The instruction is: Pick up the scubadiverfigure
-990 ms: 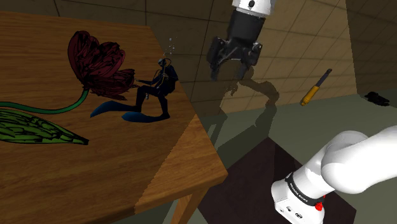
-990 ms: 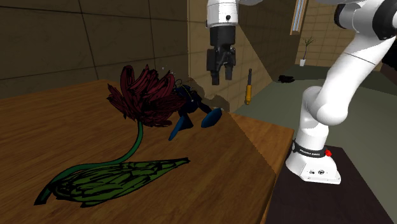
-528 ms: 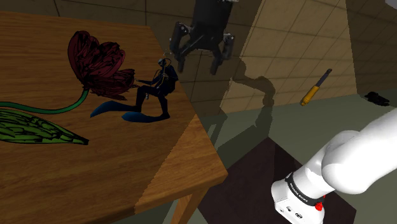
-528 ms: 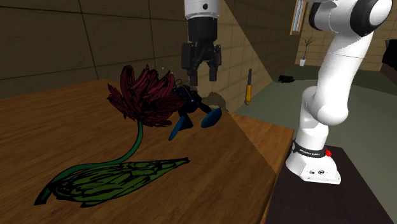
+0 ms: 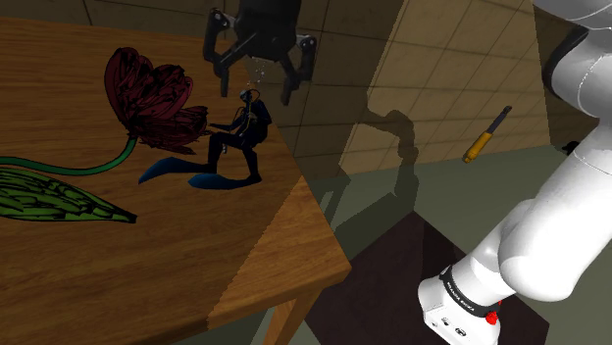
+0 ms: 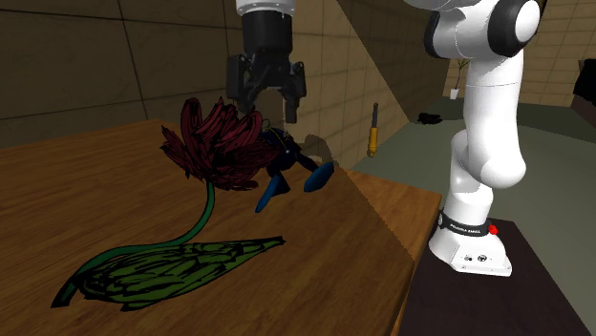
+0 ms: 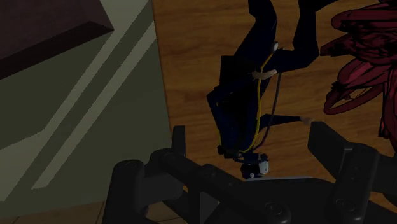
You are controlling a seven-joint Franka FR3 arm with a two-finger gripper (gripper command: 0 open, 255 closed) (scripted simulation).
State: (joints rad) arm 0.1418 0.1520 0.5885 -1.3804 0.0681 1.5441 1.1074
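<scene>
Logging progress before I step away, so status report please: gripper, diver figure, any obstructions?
Gripper open, just above the figure. Scuba diver figure lying on table, near its edge. Dark red flower close beside it.

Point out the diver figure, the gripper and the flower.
diver figure [image 5: 249, 125], shoulder view, its torso.
gripper [image 6: 265, 105], second exterior view, midway between fingertips.
flower [image 5: 147, 93], shoulder view, dark red bloom.

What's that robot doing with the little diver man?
The white robot arm is going for the small dark blue scuba diver figure with blue flippers. The diver lies near the edge of the brown wooden table, right beside a big dark red flower with a green stem. The arm's black jaws hang open just above the diver's head, one on each side. Nothing is grabbed yet, so the diver is on the table.
</scene>
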